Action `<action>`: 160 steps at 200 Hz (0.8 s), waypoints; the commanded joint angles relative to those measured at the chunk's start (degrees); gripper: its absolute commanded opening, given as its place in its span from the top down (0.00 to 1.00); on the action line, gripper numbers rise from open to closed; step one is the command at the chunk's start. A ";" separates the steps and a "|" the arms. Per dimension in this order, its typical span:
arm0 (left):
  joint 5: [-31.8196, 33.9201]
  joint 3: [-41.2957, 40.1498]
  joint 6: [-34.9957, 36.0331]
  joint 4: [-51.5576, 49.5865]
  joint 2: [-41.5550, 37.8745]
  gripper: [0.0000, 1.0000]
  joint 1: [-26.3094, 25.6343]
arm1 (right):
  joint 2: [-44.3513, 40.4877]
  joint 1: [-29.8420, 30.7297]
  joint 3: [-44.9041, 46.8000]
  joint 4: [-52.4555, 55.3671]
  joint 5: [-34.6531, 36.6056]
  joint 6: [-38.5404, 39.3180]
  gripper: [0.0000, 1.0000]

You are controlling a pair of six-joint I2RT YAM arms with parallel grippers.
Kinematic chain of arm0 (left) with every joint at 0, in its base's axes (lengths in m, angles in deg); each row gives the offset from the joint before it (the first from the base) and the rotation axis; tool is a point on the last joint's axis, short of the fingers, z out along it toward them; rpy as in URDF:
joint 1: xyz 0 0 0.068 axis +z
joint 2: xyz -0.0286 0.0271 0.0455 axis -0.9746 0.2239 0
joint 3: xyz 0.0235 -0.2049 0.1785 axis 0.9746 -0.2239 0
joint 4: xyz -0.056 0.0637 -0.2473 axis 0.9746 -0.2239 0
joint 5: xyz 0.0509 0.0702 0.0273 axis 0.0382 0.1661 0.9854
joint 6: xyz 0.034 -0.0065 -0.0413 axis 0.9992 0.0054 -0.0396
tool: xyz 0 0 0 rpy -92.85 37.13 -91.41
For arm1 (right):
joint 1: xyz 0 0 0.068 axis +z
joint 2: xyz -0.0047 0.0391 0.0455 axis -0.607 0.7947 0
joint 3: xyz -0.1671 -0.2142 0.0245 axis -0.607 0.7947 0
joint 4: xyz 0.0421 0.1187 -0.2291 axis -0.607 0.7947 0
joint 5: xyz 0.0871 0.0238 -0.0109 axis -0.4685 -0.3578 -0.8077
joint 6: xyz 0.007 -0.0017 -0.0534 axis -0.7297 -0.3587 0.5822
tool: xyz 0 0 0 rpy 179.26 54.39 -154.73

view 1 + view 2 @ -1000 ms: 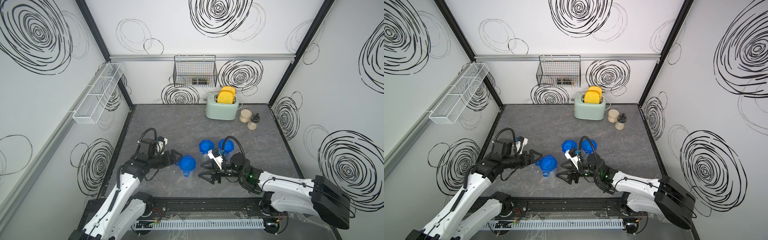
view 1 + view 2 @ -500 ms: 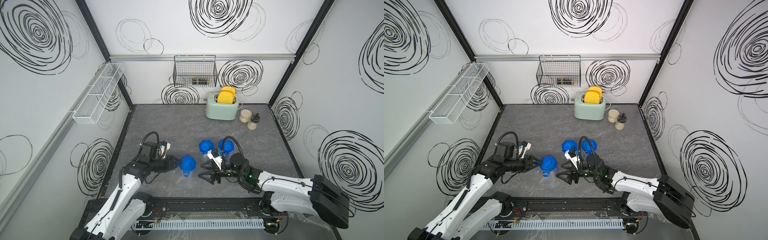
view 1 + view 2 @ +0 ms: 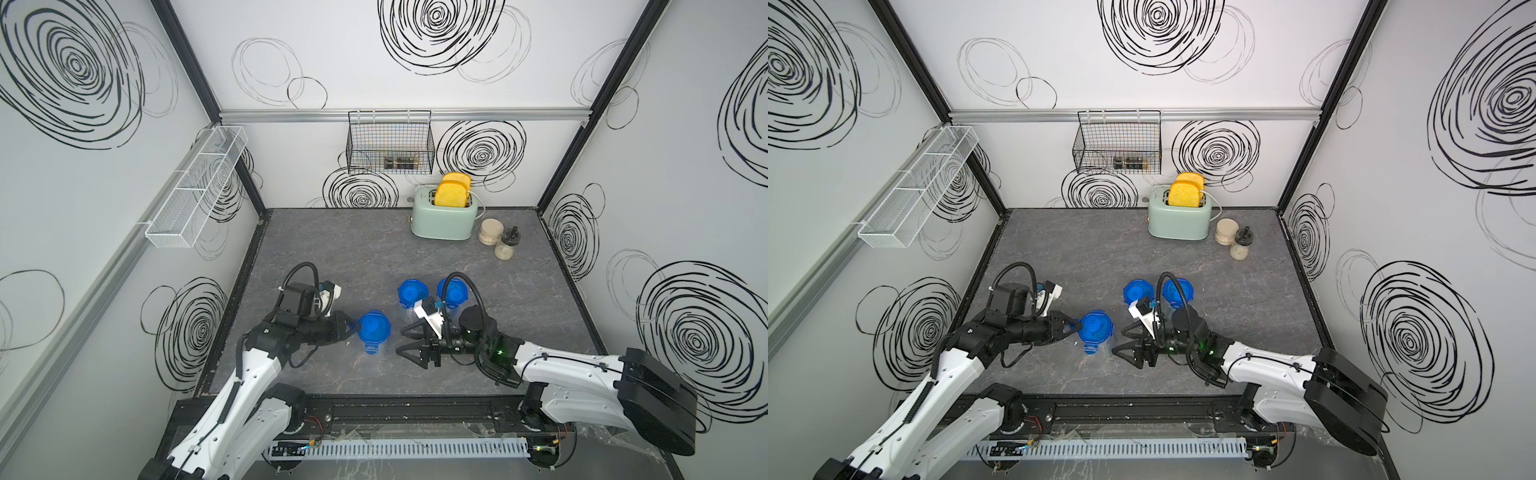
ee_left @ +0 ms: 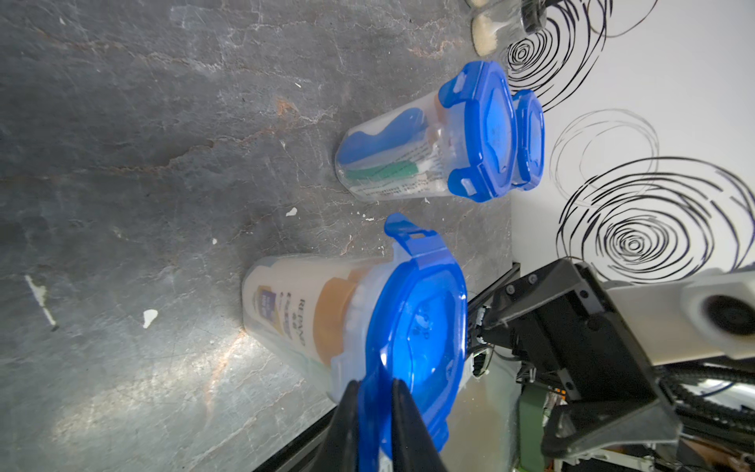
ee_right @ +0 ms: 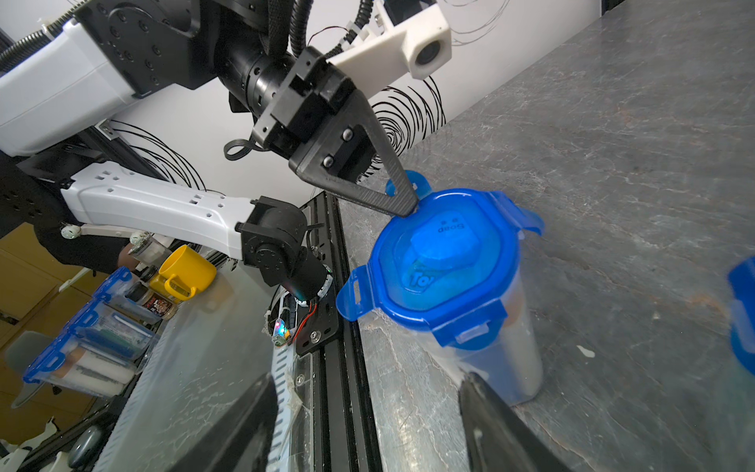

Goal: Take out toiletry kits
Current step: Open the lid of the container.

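Swirl-print walls, grey desk (image 3: 374,249). Three clear jars (image 4: 367,192), three blue lids (image 4: 416,327), all on; toiletry kits (image 4: 380,135) inside, none out. My left fingers (image 4: 408,437) clamped on the lid tab (image 4: 371,412) of the near jar (image 4: 286,343), likely to unlatch it. My right fingers (image 5: 498,425) apart just beside that jar, probably to steady it. Two other tabs (image 5: 355,294) stand flipped out.

Both top views are bright and evenly lit from above. The arms cast only soft, faint shadows on the grey stone-patterned desk (image 3: 374,249). In the left wrist view a pale glare streaks the desk, and the close-up left hand (image 4: 375,386) looks soft. In the right wrist view the right hand (image 5: 369,380) is out of focus, while the blue translucent plastic lid (image 5: 445,261) gleams sharply.
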 commanded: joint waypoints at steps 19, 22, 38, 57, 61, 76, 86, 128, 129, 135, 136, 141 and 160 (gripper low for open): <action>0.23 2.27 0.90 -1.37 -0.67 0.89 -0.35 | 0.32 -0.08 0.16 -2.14 -0.54 -0.36 0.27; 0.19 2.33 0.82 -1.37 -0.72 0.89 -0.36 | 0.28 -0.09 0.20 -2.18 -0.46 -0.36 0.27; -0.44 2.74 0.59 -1.19 -0.76 0.90 -0.75 | 0.27 -0.11 0.36 -2.19 -0.40 -0.36 0.27; -3.32 2.73 0.03 0.31 -0.98 0.91 -1.20 | 0.08 0.02 0.51 -2.27 -0.41 -0.41 0.27; -3.81 2.71 -0.28 0.66 -1.01 0.91 -1.23 | 0.06 -0.01 0.55 -2.27 -0.41 -0.45 0.27; -4.00 3.08 -0.86 1.38 -1.30 0.93 -1.76 | -0.20 -0.05 0.59 -2.19 -0.23 -0.37 0.27; -4.23 3.36 -1.10 1.70 -1.40 0.94 -2.30 | -0.46 -0.02 0.62 -2.12 -0.14 -0.45 0.27; -3.38 4.81 -0.86 1.17 -0.83 0.95 -4.44 | -1.75 -0.02 0.98 -1.25 0.68 -0.28 0.27; -3.33 4.82 -0.86 1.18 -0.79 0.95 -4.48 | -1.77 -0.02 0.94 -1.23 0.71 -0.27 0.27; -3.33 4.95 -0.91 1.29 -0.75 0.95 -4.50 | -1.87 -0.09 0.96 -1.13 0.65 -0.27 0.27; -3.27 4.97 -0.89 1.37 -0.66 0.95 -4.47 | -1.87 -0.06 0.98 -1.13 0.65 -0.23 0.27; -3.19 4.99 -0.95 1.39 -0.52 0.95 -4.52 | -1.88 -0.10 1.04 -1.07 0.65 -0.23 0.27; -3.21 5.65 -0.91 1.57 -0.01 0.95 -4.68 | -2.30 -0.05 1.02 -0.73 0.74 -0.19 0.27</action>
